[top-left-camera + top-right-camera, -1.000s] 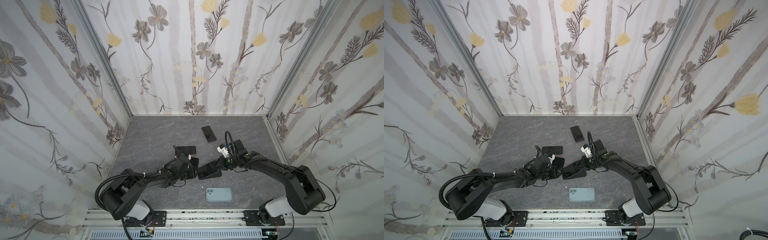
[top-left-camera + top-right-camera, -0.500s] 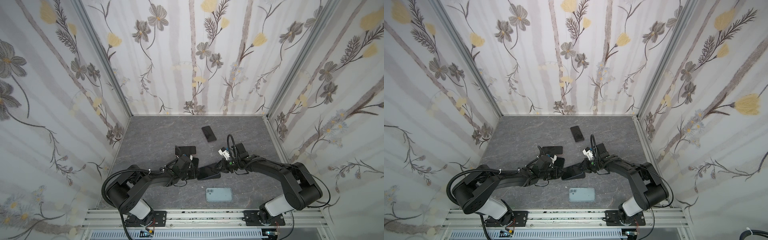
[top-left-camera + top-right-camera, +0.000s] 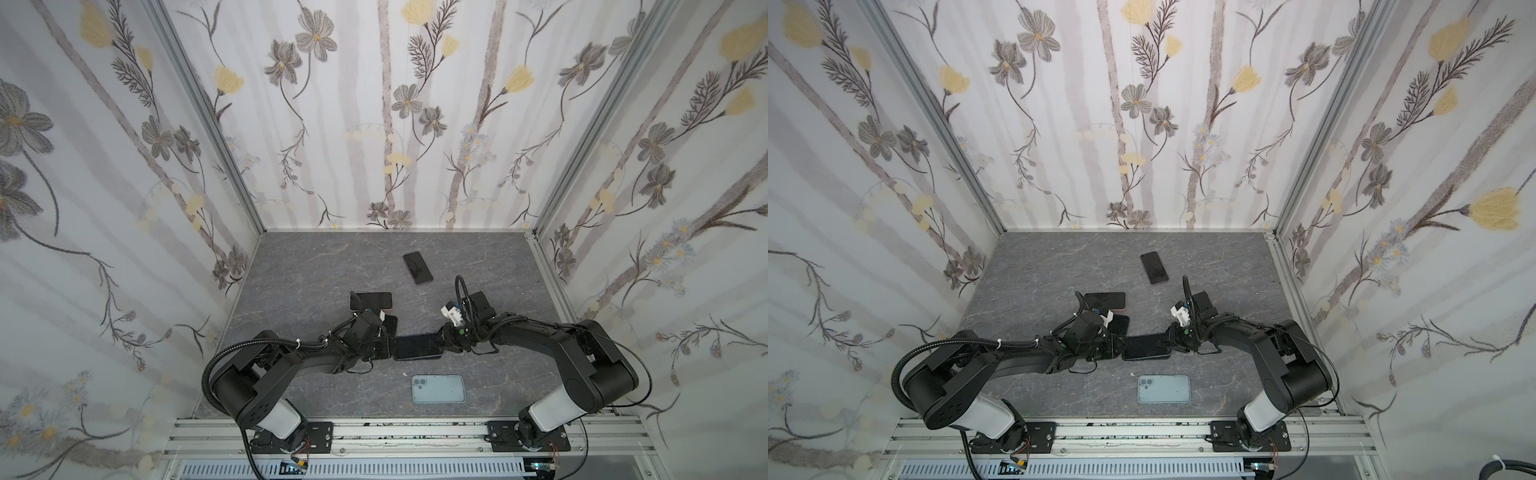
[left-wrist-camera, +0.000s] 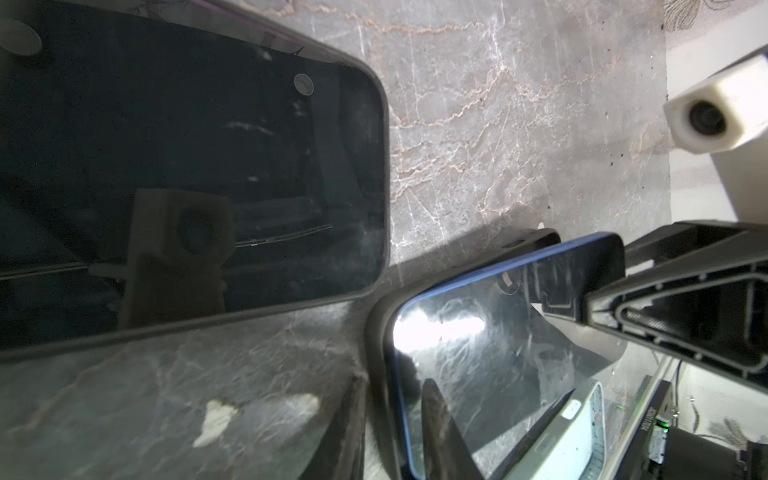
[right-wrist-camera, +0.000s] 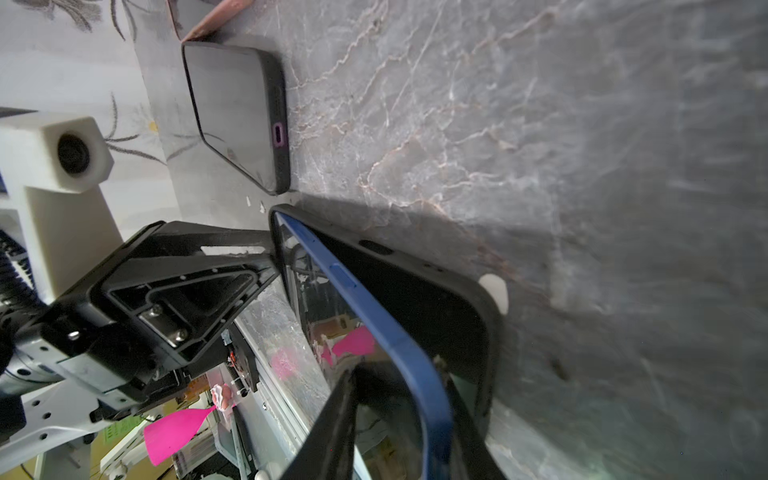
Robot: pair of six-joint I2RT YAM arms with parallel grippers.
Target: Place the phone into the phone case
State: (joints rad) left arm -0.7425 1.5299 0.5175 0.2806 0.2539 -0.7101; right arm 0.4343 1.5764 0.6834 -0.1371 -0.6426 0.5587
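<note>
Phone (image 3: 415, 347) — a blue-rimmed slab, dark glass face up — lies mid-table, crosswise between the two arms. Only one thing is nearer the front: a pale blue-grey rectangular phone back (image 3: 437, 388) with a camera block in one corner. It lies flat on the grey marbled tabletop (image 3: 311, 257), near the aluminium front rail (image 3: 415, 432) and apart from everything else.

Behind it, the phone sits partly inside the black soft-walled phone case (image 4: 376, 353). At the left end its blue rim is tucked down within the case's wall. At the right end the rim stands tilted up, clear of the wall, as the right wrist view shows plainly.

The left gripper (image 4: 392, 386) is pinched onto the seated end — one finger against the outside of the case, its mate laid on the glass. The right gripper (image 5: 397, 374) straddles the raised end with its fingers parted and a gap showing beside the blue rim. Whether either finger touches the phone I cannot tell.

Just beyond the left gripper lies a second dark-screened phone (image 5: 237, 116) in a black cover with a purple-ringed port, near the phone case but not touching it. Farther back is a dark phone with a pinkish rim (image 3: 371, 300). Farthest, lying aslant, is a lone dark phone (image 3: 417, 268), short of the flower-papered back wall (image 3: 374, 124).
</note>
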